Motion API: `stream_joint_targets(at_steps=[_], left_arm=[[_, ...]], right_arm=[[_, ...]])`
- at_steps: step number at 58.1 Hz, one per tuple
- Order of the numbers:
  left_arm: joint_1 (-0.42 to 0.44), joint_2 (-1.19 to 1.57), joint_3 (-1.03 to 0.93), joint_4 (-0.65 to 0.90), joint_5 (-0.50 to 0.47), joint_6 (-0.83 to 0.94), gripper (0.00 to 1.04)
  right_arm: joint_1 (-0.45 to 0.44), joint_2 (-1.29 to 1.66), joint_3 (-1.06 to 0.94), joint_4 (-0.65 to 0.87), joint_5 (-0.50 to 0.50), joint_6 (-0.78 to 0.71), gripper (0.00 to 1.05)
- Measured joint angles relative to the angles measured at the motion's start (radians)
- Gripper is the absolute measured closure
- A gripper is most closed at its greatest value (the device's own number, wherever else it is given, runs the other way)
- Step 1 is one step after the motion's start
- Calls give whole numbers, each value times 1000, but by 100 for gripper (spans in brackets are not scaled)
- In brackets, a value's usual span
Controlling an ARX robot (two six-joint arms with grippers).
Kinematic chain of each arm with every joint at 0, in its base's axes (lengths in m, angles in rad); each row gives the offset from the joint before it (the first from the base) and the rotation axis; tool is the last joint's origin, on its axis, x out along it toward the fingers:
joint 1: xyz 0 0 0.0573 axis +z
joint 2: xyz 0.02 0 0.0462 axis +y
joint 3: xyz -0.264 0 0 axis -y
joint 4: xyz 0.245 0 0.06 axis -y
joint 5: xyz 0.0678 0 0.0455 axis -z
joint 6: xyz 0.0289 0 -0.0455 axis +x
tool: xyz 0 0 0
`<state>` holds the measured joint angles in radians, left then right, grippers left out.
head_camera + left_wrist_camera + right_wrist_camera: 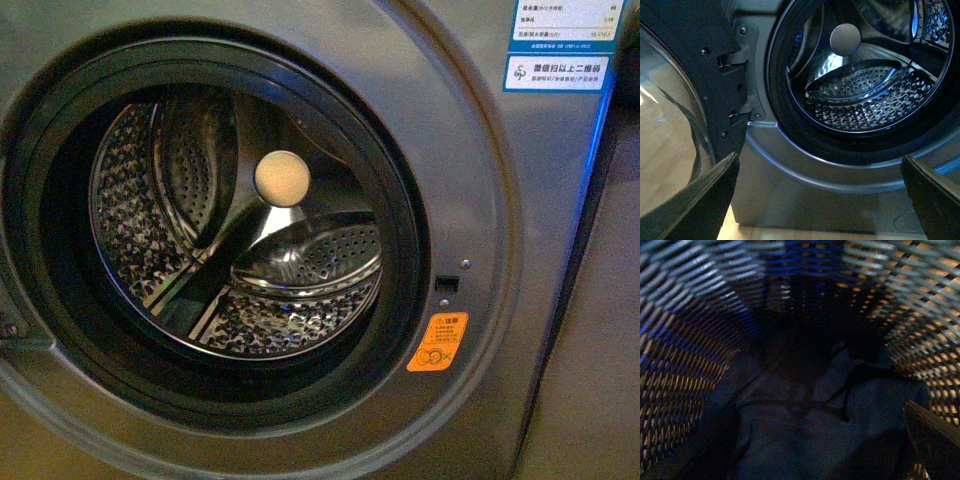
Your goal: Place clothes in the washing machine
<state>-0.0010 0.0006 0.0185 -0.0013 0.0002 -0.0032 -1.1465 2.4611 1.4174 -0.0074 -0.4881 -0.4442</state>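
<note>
The grey washing machine [500, 200] fills the front view, its black-rimmed porthole [405, 215] open onto the empty perforated steel drum [300, 300]. Neither arm shows there. In the left wrist view the machine [805, 195] is close ahead and my left gripper [820, 200] is open and empty below the porthole, one finger [700, 200] at each side. In the right wrist view the dark navy clothes [805, 420] lie crumpled at the bottom of a woven basket [680, 370]. My right gripper [805, 450] is open just above them; both fingers show.
The machine's open door [685, 115] with its glass bowl hangs on hinges [737, 85] beside the porthole. An orange warning sticker [437, 342] and a blue-white label [560, 45] are on the front panel. Pale floor [805, 234] shows under the machine.
</note>
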Motion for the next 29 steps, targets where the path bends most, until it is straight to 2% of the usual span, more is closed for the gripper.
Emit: stream_joint_targets(at_steps=[12, 29], left_arm=[[0, 0, 0, 0, 0, 0, 7], [0, 0, 0, 0, 0, 0, 7]], right_arm=[[60, 170, 37, 58, 74, -15, 7], [80, 358, 84, 150, 152, -36, 7]])
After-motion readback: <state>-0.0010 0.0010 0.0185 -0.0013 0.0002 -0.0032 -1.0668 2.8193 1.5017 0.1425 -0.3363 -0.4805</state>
